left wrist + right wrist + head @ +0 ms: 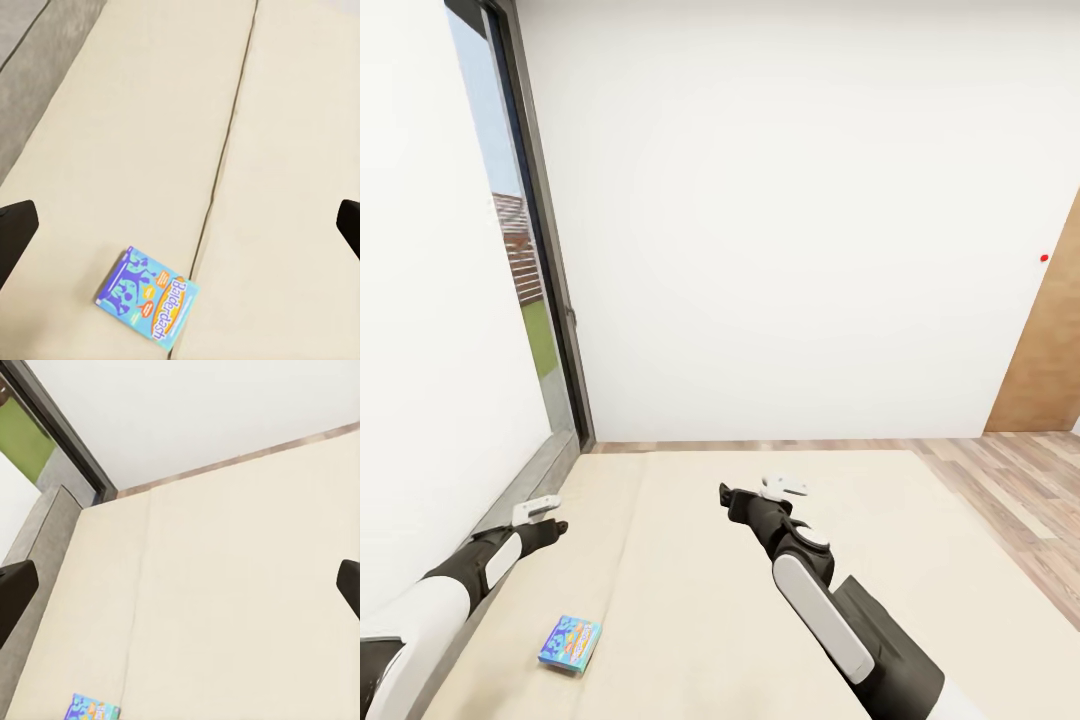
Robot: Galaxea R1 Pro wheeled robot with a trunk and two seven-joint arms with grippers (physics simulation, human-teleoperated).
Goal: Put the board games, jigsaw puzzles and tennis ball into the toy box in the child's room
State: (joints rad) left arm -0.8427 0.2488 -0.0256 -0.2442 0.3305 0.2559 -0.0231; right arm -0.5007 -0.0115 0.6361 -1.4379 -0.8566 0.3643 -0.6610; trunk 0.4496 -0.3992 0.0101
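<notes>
1. Board game (570,644) — the small blue box is lying flat on the bed (760,620), on the left mattress half, at the end nearest the robot and just beside the seam (217,187) between the two mattress parts. Nothing is touching it.

2. Left gripper (540,512) hangs over the bed's left edge, past the box and well apart from it. Its wrist view shows the two fingertips (15,232) set wide at either side with nothing between them, so it's spread and empty.

3. Right gripper (785,488) is out over the middle of the mattress, also spread wide and empty, dark fingertips (15,596) at the frame edges, the box just peeking in at a corner (94,709).

4. Risk one, as I read it: the box is thin and flat on a soft surface. A gripper coming straight down may push it into the mattress or skid it along rather than get under an edge.

5. Risk two: a nudge the wrong way could slide it off the mattress toward the grey ledge, harder to reach.

6. Risk three: the box sits close to the robot's own body, so the left arm must fold back sharply, which looks like an awkward, collision-prone reach.

7. Only this one game is visible on the bed here.
</notes>
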